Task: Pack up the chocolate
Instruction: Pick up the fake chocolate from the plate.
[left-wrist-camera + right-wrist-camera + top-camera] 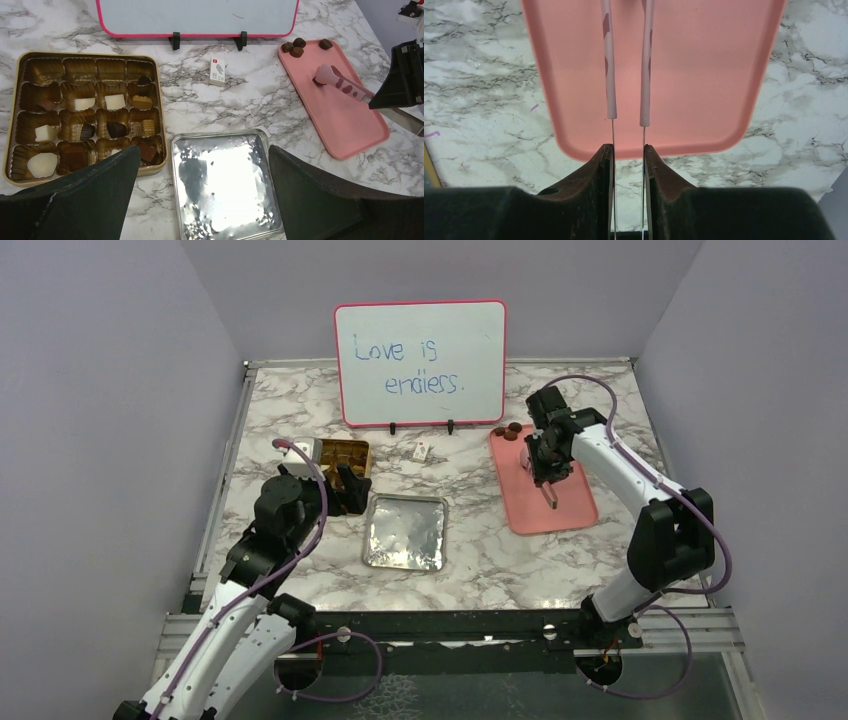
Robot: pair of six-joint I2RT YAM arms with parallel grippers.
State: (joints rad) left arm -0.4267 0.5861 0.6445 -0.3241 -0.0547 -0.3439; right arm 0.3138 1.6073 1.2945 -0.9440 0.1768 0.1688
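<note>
**Packing well along: five pieces left to pack**

We count most cups of the gold tin (45, 70) filled. The top row looks empty but for a dark piece in its right-hand cup, and the bottom row is partly hidden behind the left finger. Chocolate (115, 101) in the tin is mixed: cream-white squares, a caramel-brown block and dark rounded pieces, one to a cup, all small against the tin.

Four brown pieces (297, 47) sit at the far end of the pink tray (345, 125), three bunched together and one apart to the right. Apart from a fifth at the tongs' tips, the rest of the tray is bare. We judge those five are what remains to move, then the silver lid (225, 185), lying inside-up just right of the tin, probably goes on.

The right gripper (629, 155) is clamped on the metal arms of the tongs (342, 85), squeezing them partway together. The pink tips point toward the bunched pieces but stop short of them. We can see a dark piece at the tips.

The left gripper (202, 150) is spread fully wide and holds nothing. It hovers high near the tin and lid.

The white card (217, 71) lies untouched by the whiteboard (420, 362).
</note>
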